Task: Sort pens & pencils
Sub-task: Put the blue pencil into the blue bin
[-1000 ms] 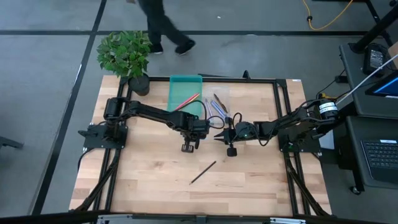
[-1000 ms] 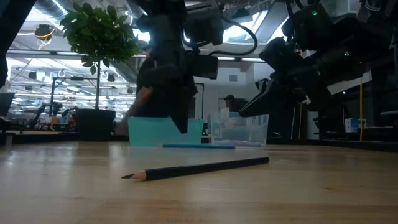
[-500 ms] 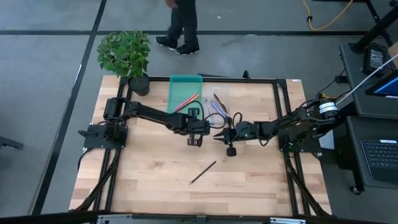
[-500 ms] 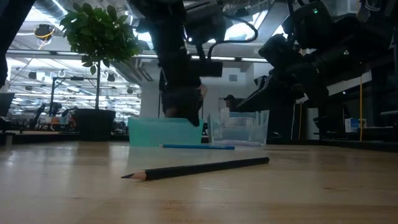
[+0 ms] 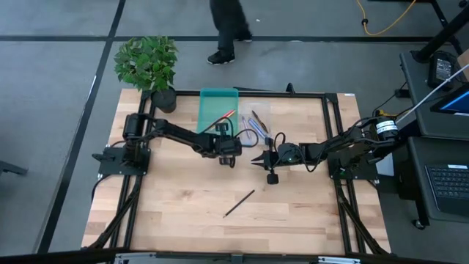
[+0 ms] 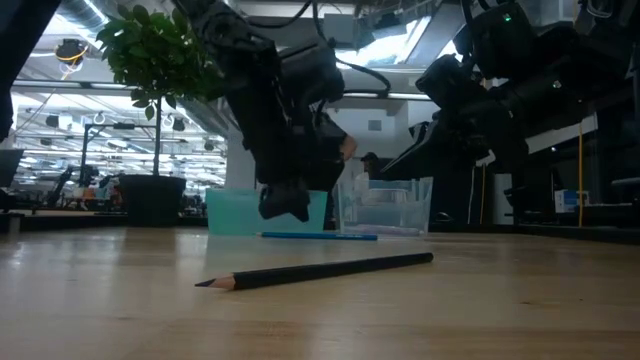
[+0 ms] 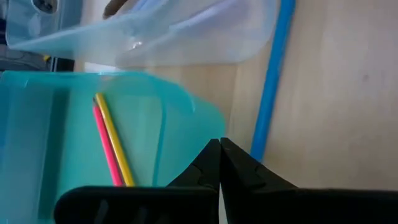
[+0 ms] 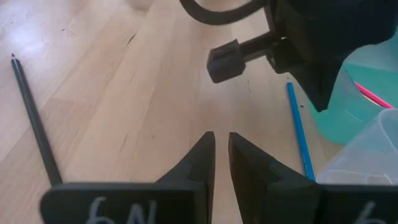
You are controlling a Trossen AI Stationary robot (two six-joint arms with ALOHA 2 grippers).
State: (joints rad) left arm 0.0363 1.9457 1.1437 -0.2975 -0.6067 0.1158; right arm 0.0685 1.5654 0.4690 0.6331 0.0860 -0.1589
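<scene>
Left gripper (image 5: 226, 159) withdrawn, fingers closed on nothing.
It has been drawn back beside the teal plastic tray (image 5: 218, 97); black pencil (image 5: 239, 203) is left unsorted; right gripper (image 5: 256, 159), slightly parted, holds nothing.

Left arm: reaches from its base at the table's left edge toward the middle, elbow bent, wrist angled down. Left gripper (image 5: 228, 149): fingertips pressed together, nothing between them, poised above the tabletop. Right arm: extends from the right edge toward the centre, forearm low and nearly level. Right gripper (image 5: 256, 159): fingers (image 8: 198, 157) a narrow slit apart, empty, pointing toward the left gripper, close beside it.
</scene>
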